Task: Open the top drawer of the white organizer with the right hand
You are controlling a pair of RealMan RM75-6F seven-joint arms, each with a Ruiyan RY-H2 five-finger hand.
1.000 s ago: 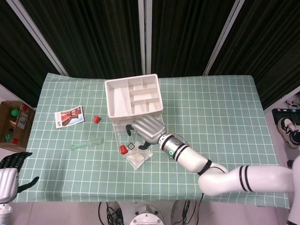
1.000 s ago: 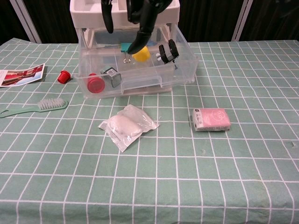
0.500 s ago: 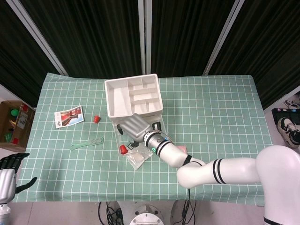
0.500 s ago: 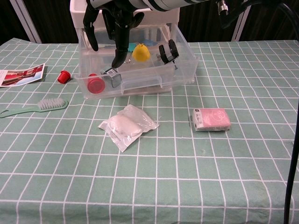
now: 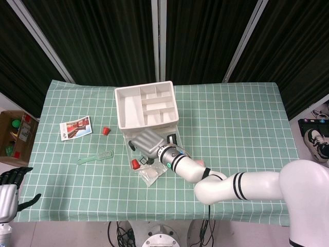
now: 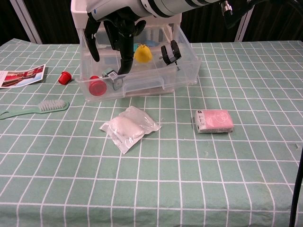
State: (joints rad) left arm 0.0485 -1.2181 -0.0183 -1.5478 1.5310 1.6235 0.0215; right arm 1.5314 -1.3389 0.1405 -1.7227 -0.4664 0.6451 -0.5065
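Note:
The white organizer (image 5: 146,105) stands at the back middle of the table, its top tray (image 6: 80,9) divided into compartments. Its clear top drawer (image 6: 147,82) is pulled out toward me and holds a red cap (image 6: 96,86), a yellow piece (image 6: 143,54), a black clip and a small grey piece. My right hand (image 6: 116,33) hangs over the drawer's left half, fingers apart and pointing down inside it, one fingertip close to the small grey piece. It holds nothing. The head view shows this hand (image 5: 149,142) covering most of the drawer. My left hand (image 5: 10,190) idles off the table's left front corner, fingers spread.
In front of the drawer lie a clear plastic packet (image 6: 130,127) and a pink tissue pack (image 6: 214,120). To the left are a green brush (image 6: 35,110), a small red cap (image 6: 64,77) and a printed card (image 6: 21,76). A cardboard box (image 5: 15,135) sits beyond the table's left edge.
My right hand has shifted left over the drawer and dipped its fingers lower, toward the small grey piece at the front left. The drawer has stayed pulled out; the left hand is still.

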